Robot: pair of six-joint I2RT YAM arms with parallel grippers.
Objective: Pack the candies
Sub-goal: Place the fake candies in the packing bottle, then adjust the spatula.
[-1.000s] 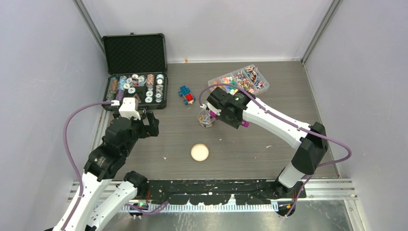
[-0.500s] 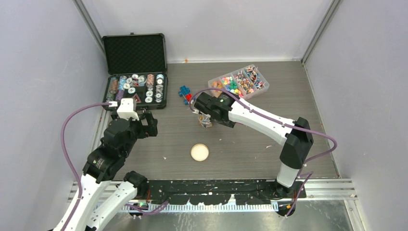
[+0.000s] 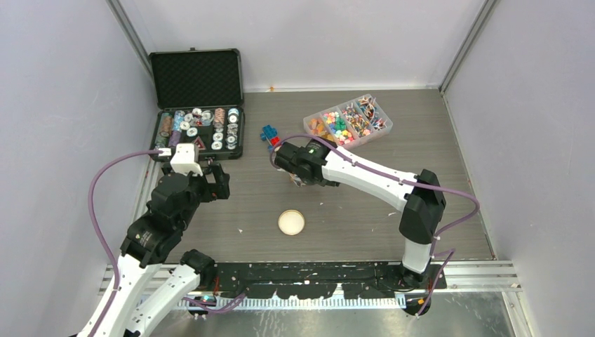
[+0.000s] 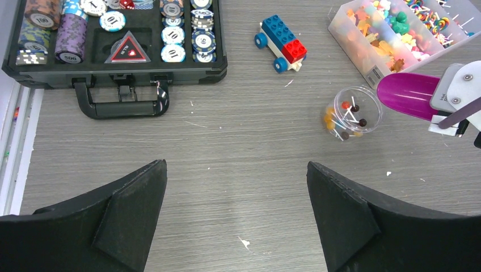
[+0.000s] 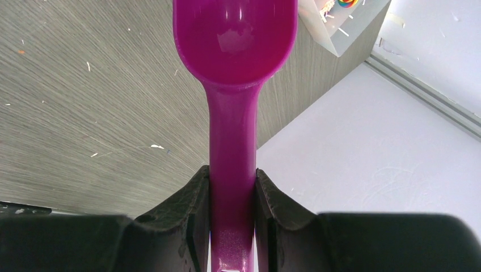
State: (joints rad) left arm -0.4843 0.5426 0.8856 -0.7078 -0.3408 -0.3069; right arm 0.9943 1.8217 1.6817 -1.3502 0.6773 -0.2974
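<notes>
Beyond right pincer (image 5: 231,173), scoop (image 5: 233,34) gripped, candies (image 4: 391,34)

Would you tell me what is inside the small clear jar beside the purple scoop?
The clear jar holds a few candies: small lollipops on white sticks, orange, red and dark. Whatever lies beneath them is covered, so the count is unclear.

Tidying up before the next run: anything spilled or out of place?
No candies lie spilled. The clear jar is open; a cork disc, likely its lid, lies apart, nearer the arms. Pale flecks dot the table.
</notes>
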